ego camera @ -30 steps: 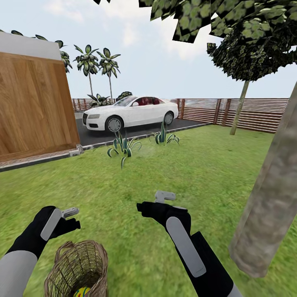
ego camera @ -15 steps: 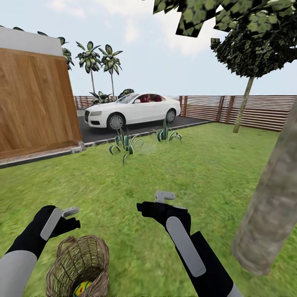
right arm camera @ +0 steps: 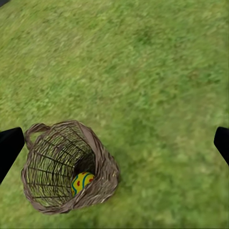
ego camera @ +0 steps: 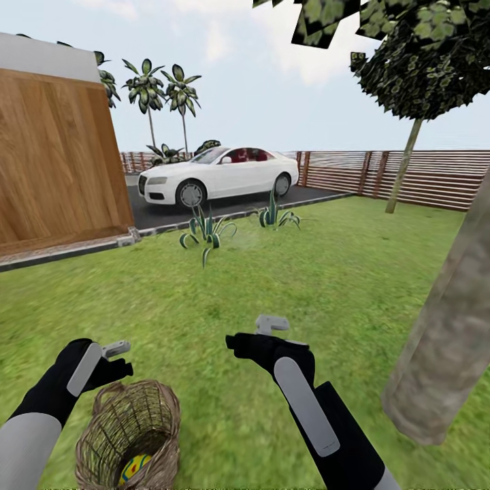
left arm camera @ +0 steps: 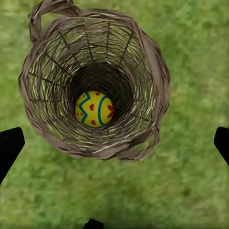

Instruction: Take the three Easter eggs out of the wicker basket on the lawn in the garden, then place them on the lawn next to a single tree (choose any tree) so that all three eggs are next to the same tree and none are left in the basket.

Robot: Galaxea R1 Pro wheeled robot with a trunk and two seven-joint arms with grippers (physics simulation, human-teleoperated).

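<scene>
Basket: the basket sits on the lawn right under your left arm, open mouth up; the left wrist view looks straight down into it.
Egg: you can see one egg at the bottom of the basket, and no other in any view; the woven wall could be hiding more.
Left gripper: your left gripper hangs above the basket's near rim, fingers spread wide with nothing between them.
Right gripper: your right gripper hovers over bare grass, well apart from the basket, fingers apart and empty too.
Tree: the tree leans up on your right, near your right arm.
Risk, rim: the basket is deep and narrow, so spread fingers going down could catch the braided rim and tip it or push it along the grass.
Risk, egg: the egg is round and smooth; an off-centre squeeze could squirt it against the weave.
Risk, placement: an egg let go from height near the trunk may roll off.
</scene>
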